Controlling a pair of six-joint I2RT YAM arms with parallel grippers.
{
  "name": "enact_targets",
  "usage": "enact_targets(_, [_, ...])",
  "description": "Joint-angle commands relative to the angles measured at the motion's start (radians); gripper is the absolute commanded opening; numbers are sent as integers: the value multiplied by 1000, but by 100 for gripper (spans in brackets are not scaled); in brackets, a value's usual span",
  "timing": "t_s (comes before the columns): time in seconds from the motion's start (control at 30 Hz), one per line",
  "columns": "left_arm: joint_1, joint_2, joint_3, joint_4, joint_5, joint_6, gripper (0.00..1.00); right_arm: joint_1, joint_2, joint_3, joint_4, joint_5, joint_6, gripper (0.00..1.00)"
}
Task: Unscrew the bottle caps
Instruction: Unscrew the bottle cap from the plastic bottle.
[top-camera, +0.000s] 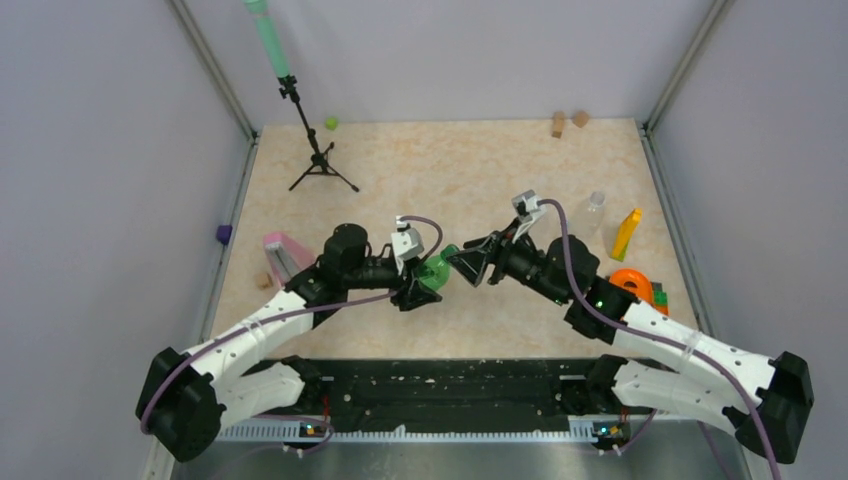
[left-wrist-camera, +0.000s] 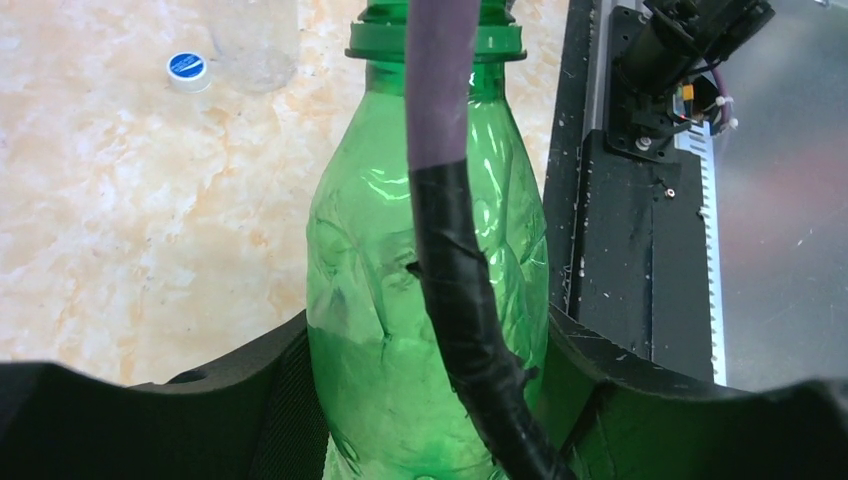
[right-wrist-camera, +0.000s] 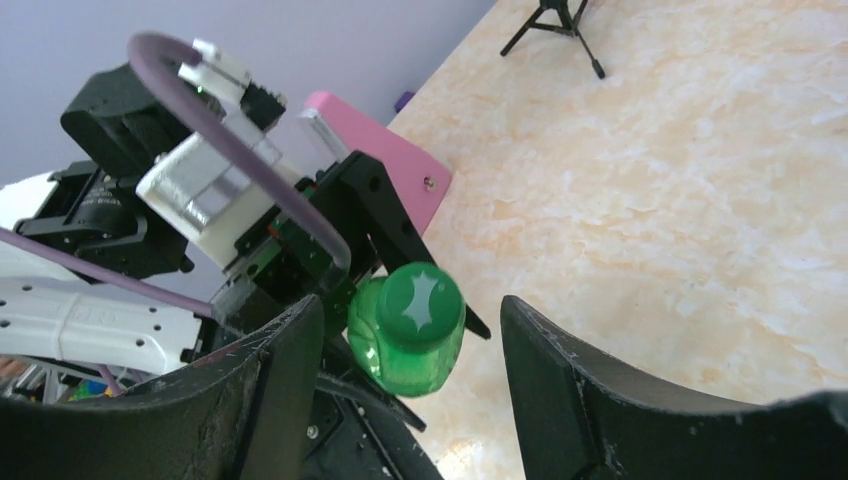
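A translucent green bottle (left-wrist-camera: 370, 300) is tilted cap end up above the table, and my left gripper (left-wrist-camera: 428, 335) is shut on its body. A purple cable crosses in front of it in the left wrist view. Its dark green cap (right-wrist-camera: 421, 303) points at my right gripper (right-wrist-camera: 410, 305), which is open: the cap sits between the fingers (right-wrist-camera: 270, 390) with a gap on each side. From above, the two grippers (top-camera: 425, 282) (top-camera: 460, 262) meet at the bottle (top-camera: 435, 272) mid-table. A loose blue cap (left-wrist-camera: 187, 69) lies on the table beside a clear bottle (left-wrist-camera: 255, 45), which also shows at the right (top-camera: 594, 212).
A yellow block (top-camera: 627, 233) and an orange piece (top-camera: 632, 283) sit by the right arm. A pink block (top-camera: 285, 250) lies left of the left arm. A small tripod (top-camera: 318, 160), a lime-green lump (top-camera: 330, 124) and wooden blocks (top-camera: 558, 124) stand at the back.
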Motion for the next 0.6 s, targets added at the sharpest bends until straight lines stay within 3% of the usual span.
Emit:
enact_targets(0.0, [-39, -24, 46, -46, -210, 107, 0, 0, -13, 10, -7, 59, 45, 64])
enact_targets(0.07, [-46, -31, 47, -46, -199, 116, 0, 1, 1, 14, -12, 81, 62, 61])
enact_targets(0.27, [-51, -54, 47, -46, -193, 115, 0, 0, 10, 8, 8, 52, 73, 39])
enact_targets(0.37, [-51, -66, 46, -46, -193, 114, 0, -1, -9, -5, 16, 31, 57, 17])
enact_targets(0.43, [-51, -69, 45, -46, -198, 114, 0, -2, -18, -12, 17, -18, 35, 20])
enact_targets(0.5, [-51, -64, 47, -46, -199, 115, 0, -4, -30, -21, 10, -30, 17, 33])
enact_targets(0.57, [-51, -60, 54, -46, -204, 116, 0, -3, -43, -31, -8, -26, -4, 33])
